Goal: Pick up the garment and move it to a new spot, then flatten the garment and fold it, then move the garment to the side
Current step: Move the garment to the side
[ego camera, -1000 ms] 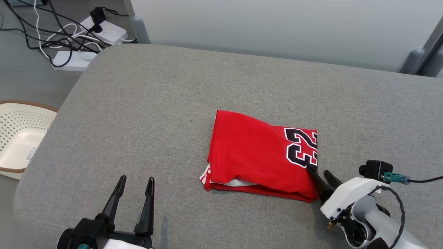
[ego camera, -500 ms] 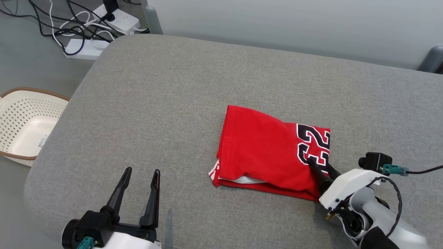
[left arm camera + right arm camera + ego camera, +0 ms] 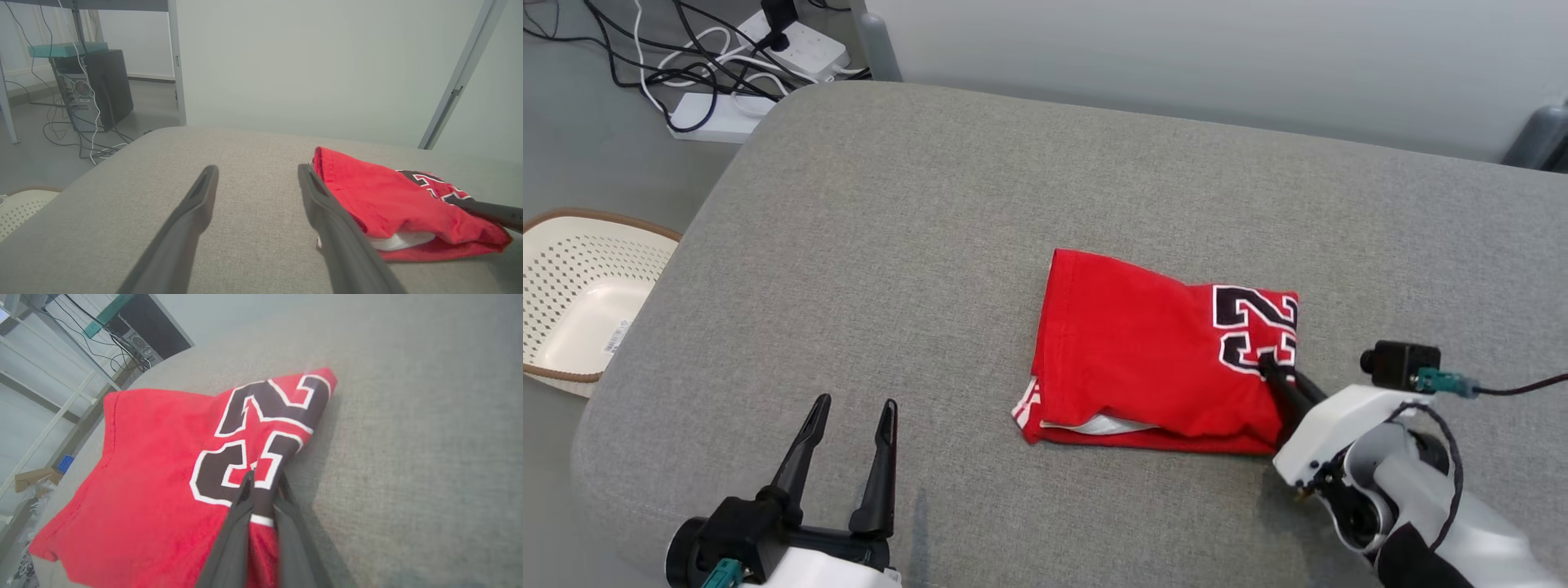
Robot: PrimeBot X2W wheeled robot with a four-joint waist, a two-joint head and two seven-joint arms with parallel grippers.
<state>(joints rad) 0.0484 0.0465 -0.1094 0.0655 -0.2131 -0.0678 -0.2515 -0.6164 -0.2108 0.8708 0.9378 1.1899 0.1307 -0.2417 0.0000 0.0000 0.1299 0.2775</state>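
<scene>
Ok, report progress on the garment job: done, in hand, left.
Done: the red numbered jersey lies folded in a compact rectangle on the grey fabric surface. In hand: the right gripper pinches its number-side edge; the left gripper hangs open, apart from it. Left: carrying it to the side.

Head camera high above the garment (image 3: 1143,359); wrist cameras low beside it.

The garment (image 3: 1143,359) is red cloth, a fine mesh knit, matt, with smoother black-and-white numerals laid on. The padded surface (image 3: 915,245) is covered in coarse grey woven fabric, matt all over. The left gripper (image 3: 856,402) looks like matt dark plastic; the basket (image 3: 605,219) is cream perforated plastic, slightly glossy.
</scene>
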